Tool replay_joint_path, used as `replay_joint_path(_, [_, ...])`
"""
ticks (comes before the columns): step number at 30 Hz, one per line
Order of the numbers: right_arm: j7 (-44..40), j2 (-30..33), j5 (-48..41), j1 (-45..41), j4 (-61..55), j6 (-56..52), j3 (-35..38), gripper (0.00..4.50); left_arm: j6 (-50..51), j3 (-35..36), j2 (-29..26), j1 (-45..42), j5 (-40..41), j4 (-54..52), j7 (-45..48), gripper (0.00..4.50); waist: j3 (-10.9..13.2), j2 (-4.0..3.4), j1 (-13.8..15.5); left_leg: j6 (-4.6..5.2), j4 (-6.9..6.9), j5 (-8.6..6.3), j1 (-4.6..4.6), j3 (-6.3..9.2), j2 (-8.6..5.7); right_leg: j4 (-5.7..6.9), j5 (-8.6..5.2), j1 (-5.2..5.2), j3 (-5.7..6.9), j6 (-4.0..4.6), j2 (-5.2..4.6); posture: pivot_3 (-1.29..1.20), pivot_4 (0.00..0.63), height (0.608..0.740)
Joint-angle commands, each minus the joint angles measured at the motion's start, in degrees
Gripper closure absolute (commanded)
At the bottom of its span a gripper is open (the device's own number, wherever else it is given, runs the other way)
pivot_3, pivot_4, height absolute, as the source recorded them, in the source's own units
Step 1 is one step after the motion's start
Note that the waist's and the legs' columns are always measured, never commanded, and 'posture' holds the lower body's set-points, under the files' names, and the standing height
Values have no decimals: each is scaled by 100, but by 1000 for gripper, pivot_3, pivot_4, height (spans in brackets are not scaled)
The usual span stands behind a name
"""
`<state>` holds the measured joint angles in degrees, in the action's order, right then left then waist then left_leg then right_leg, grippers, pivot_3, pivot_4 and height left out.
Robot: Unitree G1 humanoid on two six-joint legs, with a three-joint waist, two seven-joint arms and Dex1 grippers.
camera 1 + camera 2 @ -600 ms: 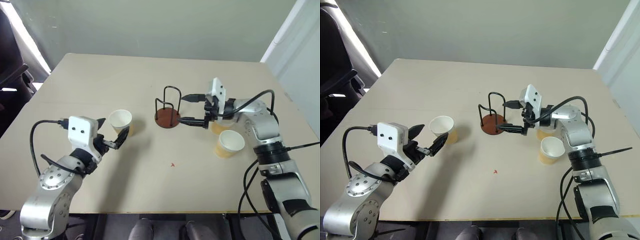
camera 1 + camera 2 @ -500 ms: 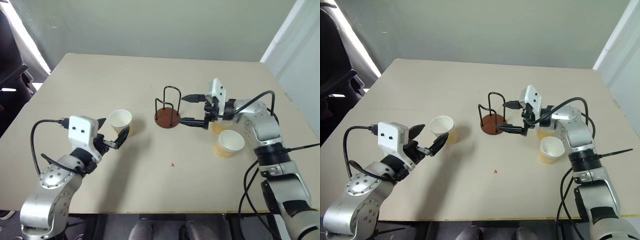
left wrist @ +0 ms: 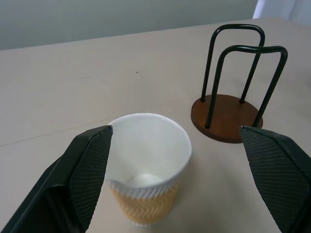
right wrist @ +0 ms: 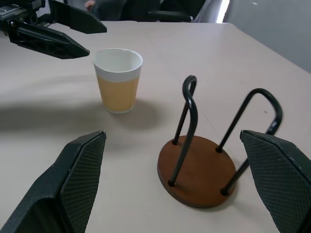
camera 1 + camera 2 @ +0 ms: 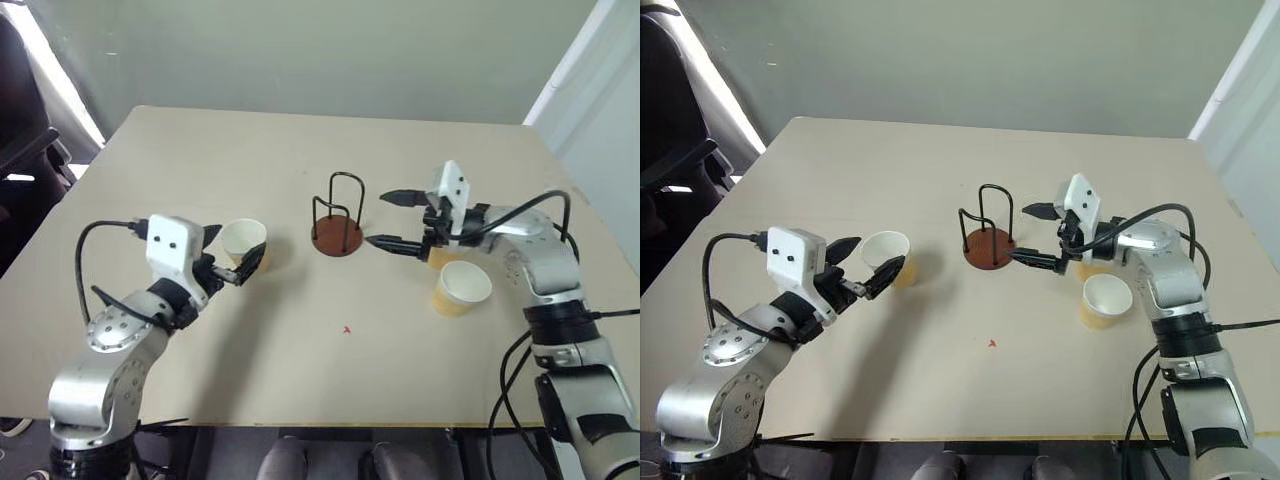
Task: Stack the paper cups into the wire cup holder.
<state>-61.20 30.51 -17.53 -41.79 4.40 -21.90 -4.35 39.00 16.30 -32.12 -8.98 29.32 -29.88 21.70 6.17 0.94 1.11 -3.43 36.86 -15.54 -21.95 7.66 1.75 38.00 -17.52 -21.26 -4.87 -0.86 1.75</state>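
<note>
One paper cup (image 5: 245, 240) stands upright on the table's left half. My left gripper (image 5: 870, 258) is open, and its fingers (image 3: 87, 165) flank that cup (image 3: 148, 165) without closing on it. The wire cup holder (image 5: 337, 222) stands empty at the middle of the table, with a reddish-brown base (image 4: 201, 167). My right gripper (image 5: 378, 218) is open and empty, level, its tips just right of the holder. A second cup (image 5: 460, 288) stands right of it. A third cup (image 5: 440, 256) is partly hidden behind the right wrist.
The beige table (image 5: 300, 360) has bare room in front and at the back. A small red mark (image 5: 346, 328) lies near the front middle. A dark chair (image 5: 25, 150) stands off the table's left edge.
My left gripper has moved forward, so its open fingers now flank the left cup. My right gripper has drawn back a little to the right, away from the holder.
</note>
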Motion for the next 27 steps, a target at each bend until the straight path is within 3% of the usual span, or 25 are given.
replay_joint_path(1, [166, 206, -147, 159, -399, -117, 332, 0, -219, -133, -93, -397, -85, 165, 156, 40, 0, 0, 30, 0, 1, 0, 0, 0, 0, 0, 0, 1, 0, 0, 0, 0, 150, 740])
replay_joint_path(11, [475, 489, -536, 131, -1235, -698, 659, 0, -368, -431, -37, -773, -156, 641, 427, 40, 1, 1, -7, 0, 0, 0, 0, -2, 1, -3, 0, 0, -3, 0, 1, 0, 150, 740])
replay_joint_path(18, [1515, -197, -45, -235, -1066, -982, 152, 0, -372, -543, -138, -820, -227, 736, 635, 40, 1, 1, -49, 1, 4, 0, 4, 0, 1, -1, 0, -2, -5, -1, 1, 0, 150, 740])
replay_joint_path(21, [1932, -466, 242, -517, -828, -1322, -132, 0, -270, -245, -434, -637, -37, 609, 960, 40, 1, 1, -77, 1, 0, 0, 2, 4, 3, 2, 0, -12, -5, -1, 1, 0, 150, 740])
replay_joint_path(27, [1973, -674, 411, -631, -588, -1533, -489, 0, 75, 555, -1106, -152, 953, 85, 1766, 40, 1, 1, -67, 0, -27, 0, -5, 5, 3, -1, 0, -18, -4, -1, 1, 0, 150, 740])
